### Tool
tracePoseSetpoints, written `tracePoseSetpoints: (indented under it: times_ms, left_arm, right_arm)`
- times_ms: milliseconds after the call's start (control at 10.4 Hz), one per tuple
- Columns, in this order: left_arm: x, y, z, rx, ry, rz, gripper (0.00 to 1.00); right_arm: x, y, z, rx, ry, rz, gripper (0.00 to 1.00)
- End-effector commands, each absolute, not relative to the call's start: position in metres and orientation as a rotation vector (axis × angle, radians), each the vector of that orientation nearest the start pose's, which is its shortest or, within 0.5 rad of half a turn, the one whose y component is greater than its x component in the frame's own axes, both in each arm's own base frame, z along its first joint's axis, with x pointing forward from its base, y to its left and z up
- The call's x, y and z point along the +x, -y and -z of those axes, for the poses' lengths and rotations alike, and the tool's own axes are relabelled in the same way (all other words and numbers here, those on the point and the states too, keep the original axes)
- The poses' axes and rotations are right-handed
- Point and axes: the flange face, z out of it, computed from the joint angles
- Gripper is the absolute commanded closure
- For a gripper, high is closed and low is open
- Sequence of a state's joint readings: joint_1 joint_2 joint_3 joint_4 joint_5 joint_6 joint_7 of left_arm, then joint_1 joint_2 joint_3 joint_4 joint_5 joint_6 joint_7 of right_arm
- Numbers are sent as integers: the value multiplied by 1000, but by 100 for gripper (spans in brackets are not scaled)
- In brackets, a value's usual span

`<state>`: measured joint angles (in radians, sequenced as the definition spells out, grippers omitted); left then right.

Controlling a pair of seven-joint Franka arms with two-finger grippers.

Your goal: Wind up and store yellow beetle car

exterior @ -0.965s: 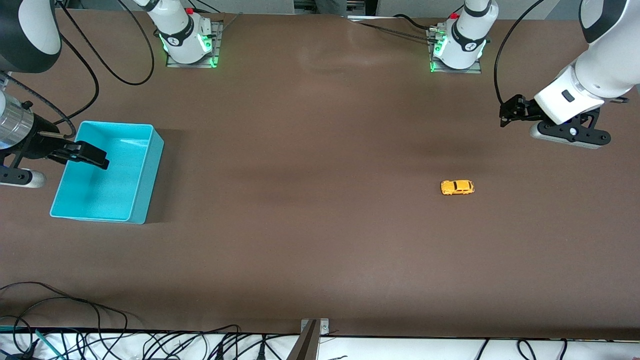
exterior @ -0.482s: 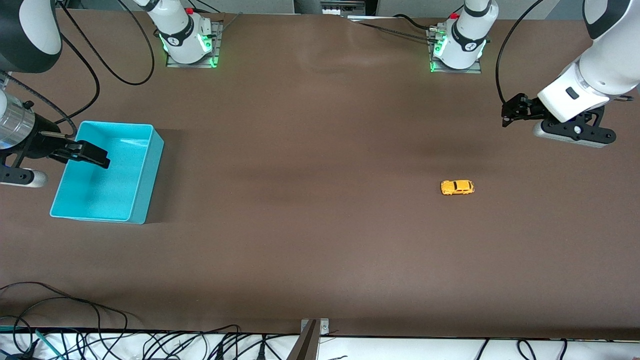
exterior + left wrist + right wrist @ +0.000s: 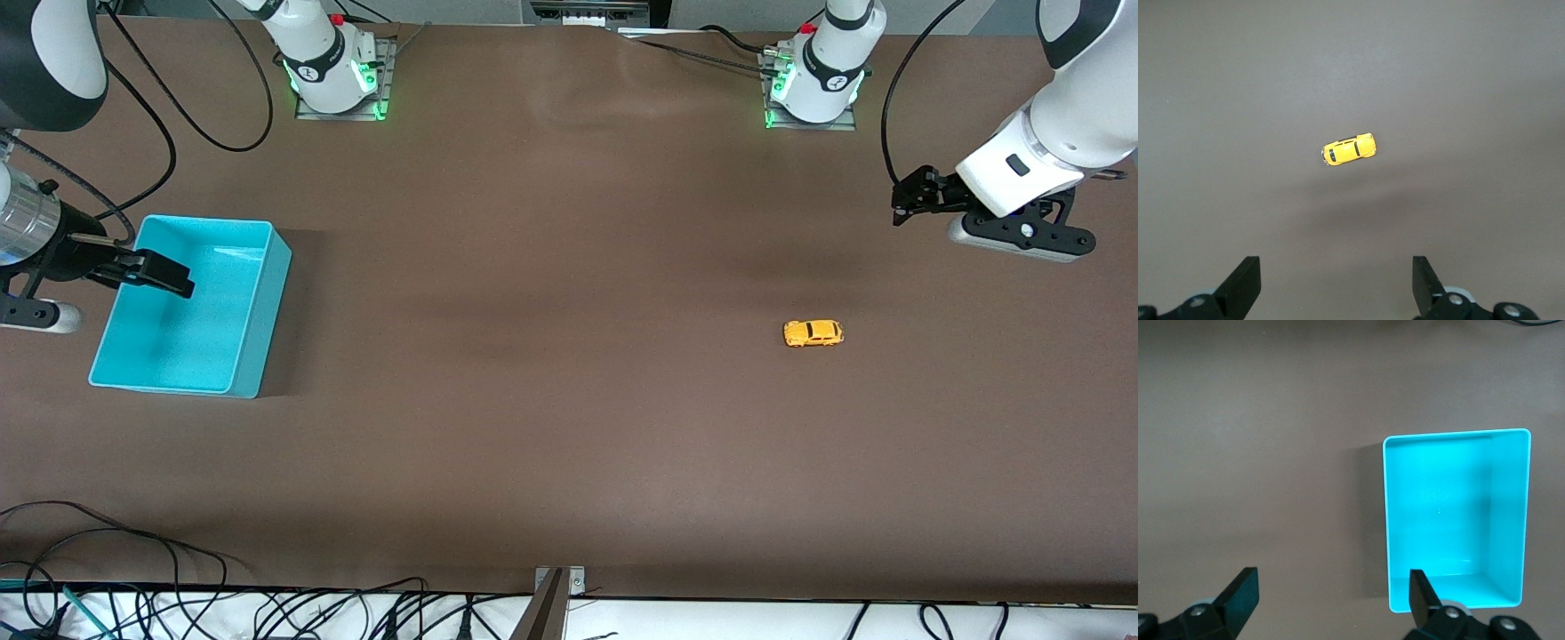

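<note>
Centrally listed: yellow beetle car (image 3: 813, 333) (image 3: 1348, 149), upright on its wheels on the brown surface (image 3: 551, 400), toward the left arm's end. Left tool (image 3: 909, 203) (image 3: 1337, 283), released, up in the air near the car. Right tool (image 3: 164, 274) (image 3: 1331, 600), released, over the teal bin (image 3: 258, 302) (image 3: 1386, 520), well apart from the car.

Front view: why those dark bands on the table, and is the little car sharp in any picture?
Front view: soft dark bands cross the table, probably the arms' shadows, and the bin casts one beside it. Left wrist view: the car is crisp, a faint shadow beside it. Right wrist view: the bin's inner wall is shaded.
</note>
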<state>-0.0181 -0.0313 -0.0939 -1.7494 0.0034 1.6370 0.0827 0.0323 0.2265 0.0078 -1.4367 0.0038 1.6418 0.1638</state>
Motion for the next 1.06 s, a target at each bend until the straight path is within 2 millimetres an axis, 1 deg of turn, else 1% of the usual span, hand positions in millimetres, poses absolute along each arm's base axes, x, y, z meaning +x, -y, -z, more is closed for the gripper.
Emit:
tracePoseSetpoints:
  times_ms: [0,96,193,289,386,482,579,965]
  left_arm:
    - [537,67,-575,-3139,-323,-122,0]
    - [535,67,-574,-3137,-328,-158,0]
    - [532,75,-574,-3132,-349,-170,0]
    - [530,88,-579,-3127,-381,-163,0]
    - [525,96,-581,-3119,-390,-199,0]
    - [525,95,-584,-3118,-402,-197,0]
    - [525,94,-592,-3119,-406,-183,0]
    - [526,92,-590,-3118,-398,-202,0]
  right_arm:
    - [625,-24,-562,-3118,-196,-44,0]
    - [624,-25,-563,-3116,-196,-41,0]
    - [624,-25,-563,-3116,-196,-41,0]
    - [624,-24,-563,-3116,-199,-44,0]
    - [625,-24,-562,-3116,-199,-44,0]
    - [625,-25,-563,-3116,-196,-39,0]
    - [625,-25,-563,-3116,-196,-39,0]
    - [625,-24,-564,-3114,-199,-34,0]
